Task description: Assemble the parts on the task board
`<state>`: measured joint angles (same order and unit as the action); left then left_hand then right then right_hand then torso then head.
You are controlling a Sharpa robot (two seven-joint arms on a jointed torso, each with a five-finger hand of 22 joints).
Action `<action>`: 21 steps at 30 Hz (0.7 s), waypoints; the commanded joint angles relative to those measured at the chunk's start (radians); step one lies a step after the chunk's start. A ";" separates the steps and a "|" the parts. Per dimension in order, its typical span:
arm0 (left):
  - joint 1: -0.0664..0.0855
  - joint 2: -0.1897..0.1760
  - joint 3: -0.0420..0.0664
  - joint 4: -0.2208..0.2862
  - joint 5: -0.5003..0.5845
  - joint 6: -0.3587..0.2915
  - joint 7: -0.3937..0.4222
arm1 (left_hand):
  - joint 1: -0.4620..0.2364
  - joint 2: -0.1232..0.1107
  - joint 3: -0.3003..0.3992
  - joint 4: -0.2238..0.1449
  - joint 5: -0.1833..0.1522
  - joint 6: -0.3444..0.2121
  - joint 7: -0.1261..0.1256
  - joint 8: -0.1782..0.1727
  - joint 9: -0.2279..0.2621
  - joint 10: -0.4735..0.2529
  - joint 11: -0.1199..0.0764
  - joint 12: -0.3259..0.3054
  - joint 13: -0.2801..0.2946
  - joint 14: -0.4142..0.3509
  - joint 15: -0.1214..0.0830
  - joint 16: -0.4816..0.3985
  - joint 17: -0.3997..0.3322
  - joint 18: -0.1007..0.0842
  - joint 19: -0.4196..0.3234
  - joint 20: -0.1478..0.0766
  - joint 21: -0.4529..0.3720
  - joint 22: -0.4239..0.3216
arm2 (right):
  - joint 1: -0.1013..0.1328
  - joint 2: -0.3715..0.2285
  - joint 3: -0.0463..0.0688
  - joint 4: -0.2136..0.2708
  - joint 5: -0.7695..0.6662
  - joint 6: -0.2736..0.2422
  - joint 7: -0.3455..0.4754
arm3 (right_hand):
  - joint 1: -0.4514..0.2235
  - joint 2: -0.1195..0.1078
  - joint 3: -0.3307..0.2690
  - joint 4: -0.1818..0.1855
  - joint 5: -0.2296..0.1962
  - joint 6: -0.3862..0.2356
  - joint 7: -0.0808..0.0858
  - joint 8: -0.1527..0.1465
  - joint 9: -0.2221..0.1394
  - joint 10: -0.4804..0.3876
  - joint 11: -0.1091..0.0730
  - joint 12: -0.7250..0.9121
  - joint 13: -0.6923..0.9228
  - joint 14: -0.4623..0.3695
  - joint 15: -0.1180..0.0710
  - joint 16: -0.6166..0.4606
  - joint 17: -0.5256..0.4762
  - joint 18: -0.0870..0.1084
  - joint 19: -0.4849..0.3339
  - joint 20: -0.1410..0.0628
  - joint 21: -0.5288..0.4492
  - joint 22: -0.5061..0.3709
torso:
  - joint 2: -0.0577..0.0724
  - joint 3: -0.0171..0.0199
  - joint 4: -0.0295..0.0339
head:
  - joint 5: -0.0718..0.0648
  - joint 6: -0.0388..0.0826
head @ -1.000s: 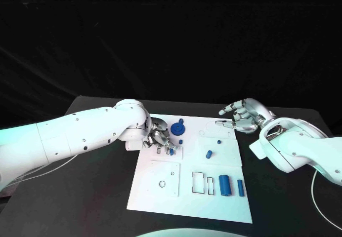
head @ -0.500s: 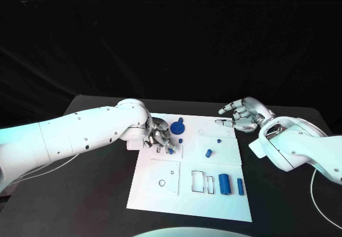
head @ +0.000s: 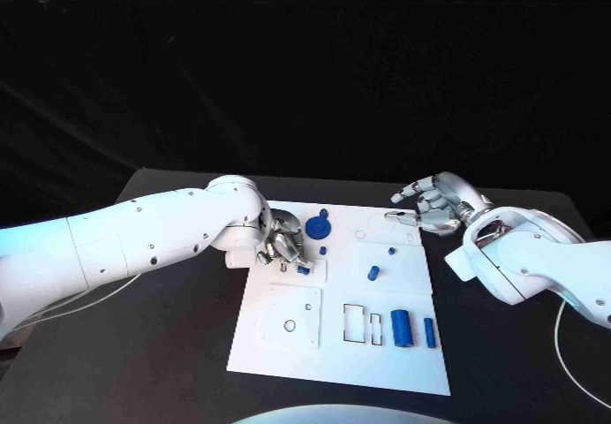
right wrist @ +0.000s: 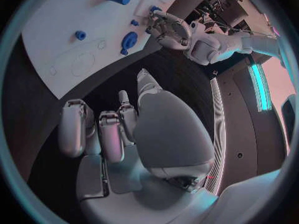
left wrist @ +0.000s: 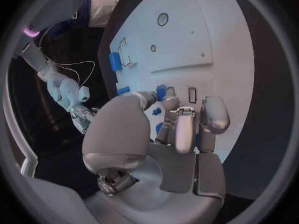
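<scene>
The white task board [head: 287, 353] lies mid-table. My left hand [head: 282, 246] is over its far left part, thumb and a finger pinching a small blue piece [head: 303, 269] above the board; the left wrist view shows that piece [left wrist: 161, 91] between the fingertips. Beside the hand sit a round blue part [head: 317, 230] and a tiny blue piece [head: 322, 252]. A short blue peg [head: 373, 273] stands mid-board. A blue cylinder [head: 403, 329] and a thin blue bar [head: 431, 332] lie at the near right. My right hand [head: 433, 206] hovers off the board's far right corner, fingers loosely bent, holding nothing.
Outlined slots [head: 362, 324] and a small round hole [head: 289, 327] mark the board's near half. Black table [head: 140, 353] surrounds the board. My left forearm [head: 140, 238] crosses the table's left side, and the right forearm [head: 535, 265] covers its right edge.
The left hand's fingers have shifted slightly around the small blue piece. The right hand and the other parts stay where they were.
</scene>
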<state>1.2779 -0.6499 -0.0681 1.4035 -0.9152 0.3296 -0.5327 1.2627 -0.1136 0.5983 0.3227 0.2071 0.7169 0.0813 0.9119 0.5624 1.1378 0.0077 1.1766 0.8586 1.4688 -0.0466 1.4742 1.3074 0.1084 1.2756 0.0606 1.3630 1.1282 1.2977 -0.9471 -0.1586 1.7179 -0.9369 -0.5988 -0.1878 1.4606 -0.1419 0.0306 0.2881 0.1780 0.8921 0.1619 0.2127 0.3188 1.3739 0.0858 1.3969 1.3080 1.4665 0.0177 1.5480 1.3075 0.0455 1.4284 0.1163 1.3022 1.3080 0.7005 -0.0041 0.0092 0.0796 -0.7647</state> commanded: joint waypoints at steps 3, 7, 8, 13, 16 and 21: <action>-0.001 -0.010 0.001 0.013 0.050 -0.012 0.004 | -0.032 -0.005 0.181 -0.158 -0.005 -0.006 -0.004 0.032 0.075 0.011 -0.002 0.007 0.003 0.042 -0.007 -0.002 0.049 -0.014 0.000 -0.002 0.009 0.005 | -0.001 0.000 0.000 0.000 -0.010 0.006 -0.002 | -0.003 0.006 0.000 0.001 -0.001 0.006 0.001 0.006 0.002 -0.003 -0.005 -0.006 0.028 0.081 -0.010 -0.006 0.162 0.020 -0.001 -0.003 -0.003 0.093 | 0.000 -0.0007 -0.0006 | -0.001 -0.001; -0.002 -0.024 0.004 0.026 0.066 -0.030 0.005 | -0.045 -0.009 0.200 -0.172 -0.005 -0.006 -0.004 0.037 0.082 0.016 -0.003 0.011 0.007 0.045 -0.008 0.001 0.054 -0.015 0.003 -0.003 0.011 0.009 | -0.001 -0.002 0.000 0.001 -0.010 0.004 -0.002 | -0.003 0.006 0.000 0.001 -0.001 0.006 0.001 0.006 0.002 -0.003 -0.005 -0.006 0.028 0.081 -0.010 -0.006 0.162 0.020 -0.001 -0.003 -0.003 0.093 | 0.000 0.0002 -0.0007 | -0.002 -0.001; -0.002 -0.028 0.005 0.030 0.068 -0.035 0.006 | -0.047 -0.010 0.205 -0.176 -0.004 -0.006 -0.005 0.038 0.084 0.017 -0.003 0.012 0.008 0.045 -0.008 0.001 0.055 -0.015 0.003 -0.003 0.011 0.010 | -0.001 -0.002 0.000 0.001 -0.010 0.004 -0.001 | -0.003 0.006 0.000 0.001 -0.001 0.006 0.001 0.006 0.002 -0.003 -0.005 -0.006 0.028 0.081 -0.010 -0.006 0.162 0.020 -0.001 -0.003 -0.003 0.093 | 0.000 0.0007 -0.0002 | -0.002 -0.001; -0.002 -0.050 0.008 0.054 0.069 -0.076 0.010 | -0.087 -0.031 0.276 -0.220 -0.001 0.000 -0.008 0.046 0.098 0.036 -0.007 0.023 0.022 0.051 -0.012 0.008 0.069 -0.016 0.010 -0.006 0.017 0.019 | -0.001 -0.004 0.000 0.003 -0.010 0.002 0.000 | -0.004 0.007 -0.001 0.001 -0.001 0.006 0.000 0.007 0.002 -0.004 -0.006 -0.007 0.027 0.081 -0.010 -0.007 0.162 0.020 -0.002 -0.003 -0.005 0.092 | 0.000 0.0016 0.0013 | -0.001 -0.002; -0.003 -0.057 0.008 0.066 0.057 -0.100 0.013 | -0.106 -0.040 0.302 -0.237 0.002 0.007 -0.010 0.049 0.104 0.050 -0.010 0.032 0.034 0.052 -0.015 0.009 0.070 -0.018 0.018 -0.009 0.023 0.030 | -0.001 -0.004 0.000 0.003 -0.010 0.001 0.000 | -0.004 0.007 -0.001 0.001 -0.001 0.006 0.000 0.007 0.002 -0.004 -0.006 -0.007 0.027 0.081 -0.010 -0.007 0.162 0.020 -0.002 -0.003 -0.005 0.092 | 0.000 0.0015 0.0016 | -0.001 -0.003; -0.008 -0.066 0.009 0.086 -0.004 -0.132 0.016 | -0.125 -0.050 0.327 -0.254 0.008 0.017 -0.015 0.055 0.111 0.074 -0.015 0.050 0.059 0.053 -0.018 0.009 0.071 -0.020 0.025 -0.012 0.028 0.039 | -0.001 -0.005 0.000 0.003 -0.011 0.000 0.001 | -0.004 0.007 -0.001 0.001 -0.001 0.006 0.000 0.007 0.002 -0.004 -0.006 -0.007 0.027 0.081 -0.010 -0.007 0.162 0.020 -0.002 -0.003 -0.005 0.092 | 0.000 0.0016 0.0015 | 0.001 -0.005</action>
<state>1.2717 -0.7162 -0.0602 1.4820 -0.8765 0.2483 -0.5308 1.1444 -0.1635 0.7413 0.2482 0.2094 0.7138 0.0814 0.9609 0.6231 1.2067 -0.0087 1.2237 0.9147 1.4651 -0.0573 1.4793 1.3074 0.1085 1.2939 0.0502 1.3855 1.1658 1.2974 -0.9516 -0.1587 1.7194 -0.9373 -0.5992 -0.1886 1.4606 -0.1419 0.0306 0.2881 0.1780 0.8921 0.1619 0.2165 0.3196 1.3739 0.0858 1.3969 1.3078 1.4629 0.0141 1.5480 1.3073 0.0455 1.4285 0.1163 1.3023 1.3077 0.7001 -0.0028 0.0103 0.0794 -0.7683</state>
